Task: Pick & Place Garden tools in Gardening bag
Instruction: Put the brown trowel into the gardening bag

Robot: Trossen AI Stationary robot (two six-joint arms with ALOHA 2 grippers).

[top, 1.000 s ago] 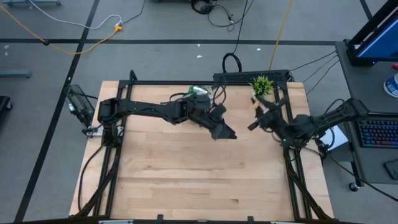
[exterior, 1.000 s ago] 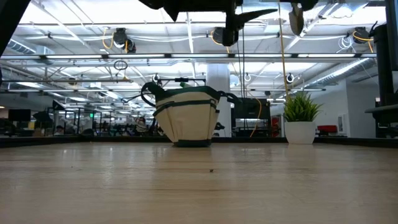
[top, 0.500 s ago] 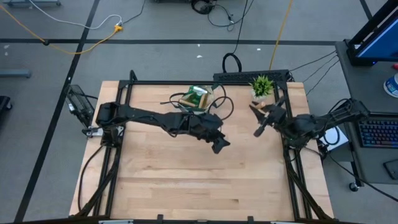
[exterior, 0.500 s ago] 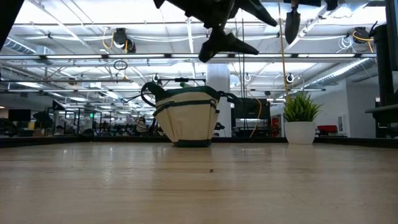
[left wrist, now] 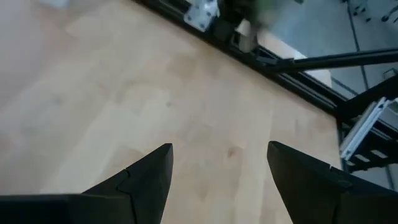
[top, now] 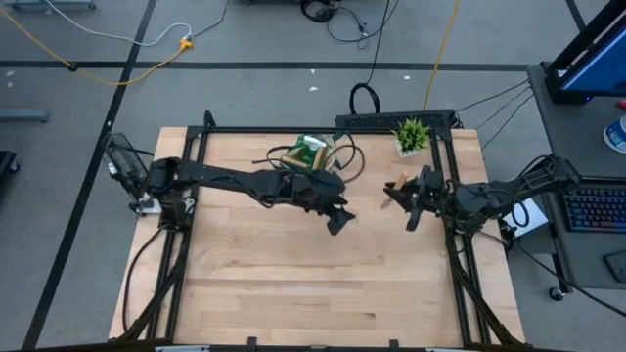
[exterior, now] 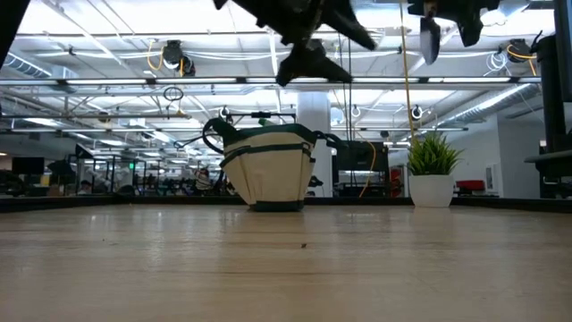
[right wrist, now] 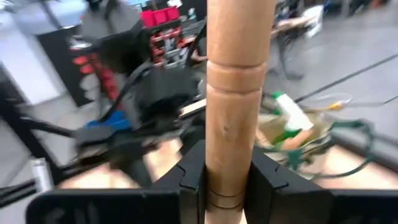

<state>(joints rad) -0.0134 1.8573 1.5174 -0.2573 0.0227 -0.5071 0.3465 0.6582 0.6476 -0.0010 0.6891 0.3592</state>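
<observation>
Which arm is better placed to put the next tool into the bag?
The right: its claw already grips a wooden-handled trowel in the air, while the left claw hangs open and empty near the gardening bag.

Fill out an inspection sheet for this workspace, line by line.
Surface: wooden table, mostly bare.
Job's things: gardening bag upright at the far edge, tools inside; wooden-handled trowel held in the air.
Clutter: potted plant at the far right corner.
Grippers: left gripper open, empty, above mid-table; right gripper shut on the trowel handle, near the right edge.
Cables: yellow cord on the floor.
Surroundings: keyboard on a side desk.
</observation>
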